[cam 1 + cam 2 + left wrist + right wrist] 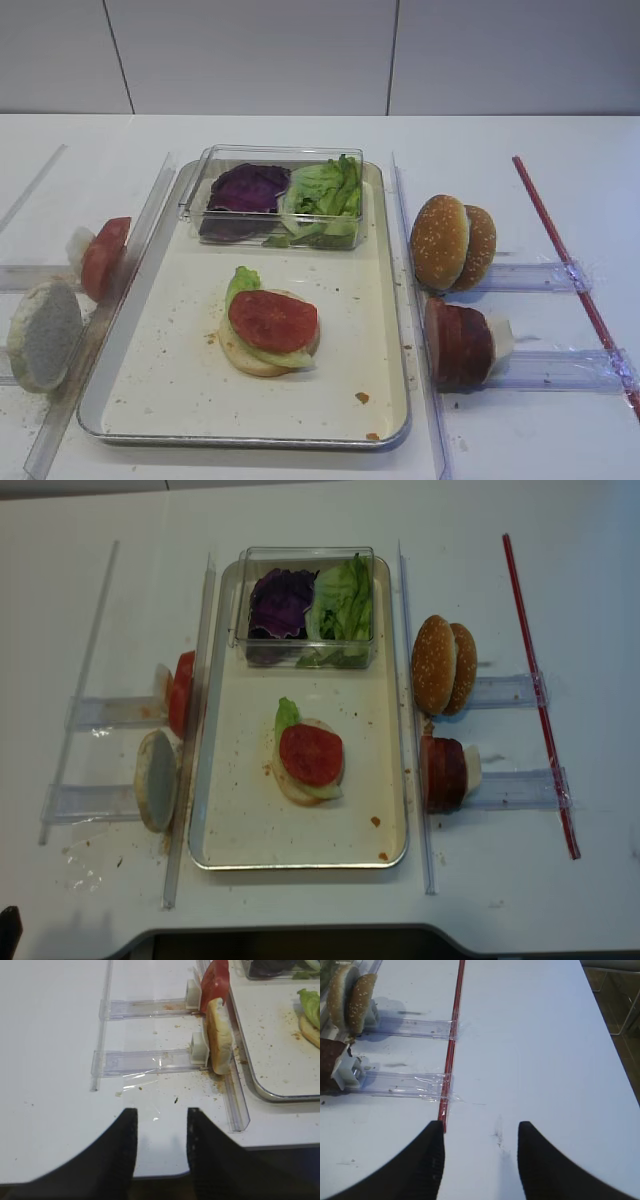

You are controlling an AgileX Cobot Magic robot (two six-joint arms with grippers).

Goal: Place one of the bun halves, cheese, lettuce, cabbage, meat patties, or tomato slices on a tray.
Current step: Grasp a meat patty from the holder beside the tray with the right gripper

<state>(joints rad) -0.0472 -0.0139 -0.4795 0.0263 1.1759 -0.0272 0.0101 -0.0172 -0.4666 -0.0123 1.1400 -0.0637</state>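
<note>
On the tray (pixel 170 385) lies a stack: a pale bun half (pixel 245 358), lettuce (pixel 241 281) and a tomato slice (pixel 272 320) on top. Left of the tray a tomato slice (pixel 214 985) and a pale bun half (pixel 219 1035) stand on edge in clear racks. To its right stand sesame bun halves (pixel 452 242) and meat patties (pixel 458 345). Cabbage (pixel 248 187) and more lettuce (pixel 325 190) fill a clear box. Cheese is out of view. My left gripper (pixel 162 1112) is open over the table's front edge, my right gripper (pixel 481 1127) open above bare table; both hold nothing.
The clear box (pixel 195 190) sits on the tray's far end. Clear plastic rails (pixel 418 330) run along both long sides of the tray. A red strip (pixel 452 1045) is taped across the right racks, just ahead of my right gripper's left finger. Crumbs dot the tray floor.
</note>
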